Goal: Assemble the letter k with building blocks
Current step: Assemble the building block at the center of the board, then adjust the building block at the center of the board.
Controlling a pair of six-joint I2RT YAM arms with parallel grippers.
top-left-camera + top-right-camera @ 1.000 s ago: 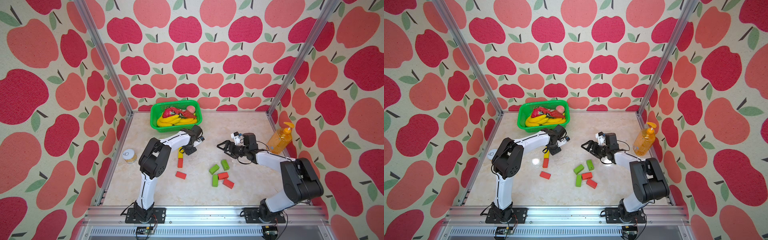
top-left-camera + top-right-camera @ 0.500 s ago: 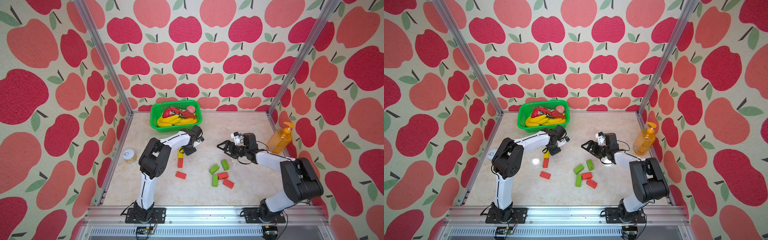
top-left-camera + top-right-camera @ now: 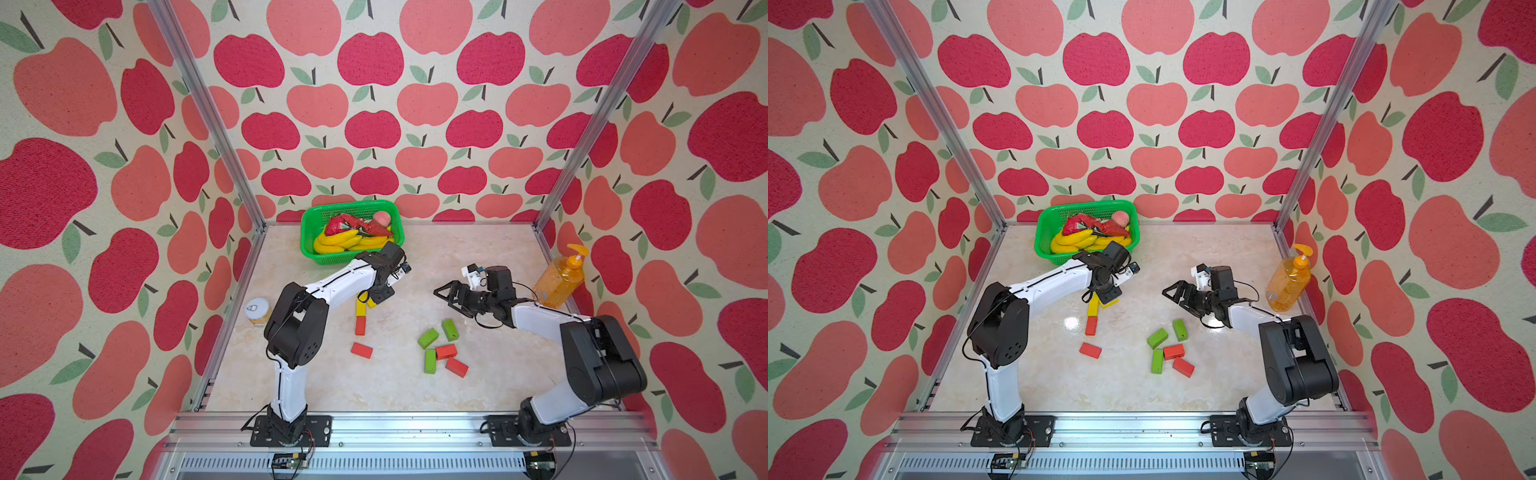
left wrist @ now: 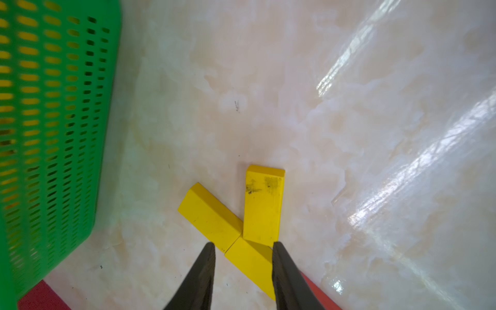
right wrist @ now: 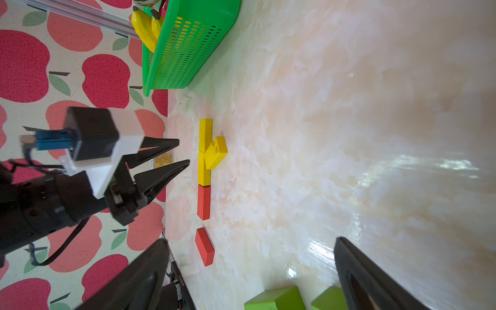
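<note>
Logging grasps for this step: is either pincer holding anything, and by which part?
Nothing is held. The left pincer stands open and empty by the yellow blocks; the right pincer is wide open and empty too.

Left claw (image 5: 184, 150) narrowly parted, empty, angled down; right claw (image 5: 251, 239) spread wide, empty.

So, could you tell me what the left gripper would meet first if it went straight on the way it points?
Most likely the yellow block lying in line between its jaws: the left gripper points down at it, open, though how far above is unclear.
</note>
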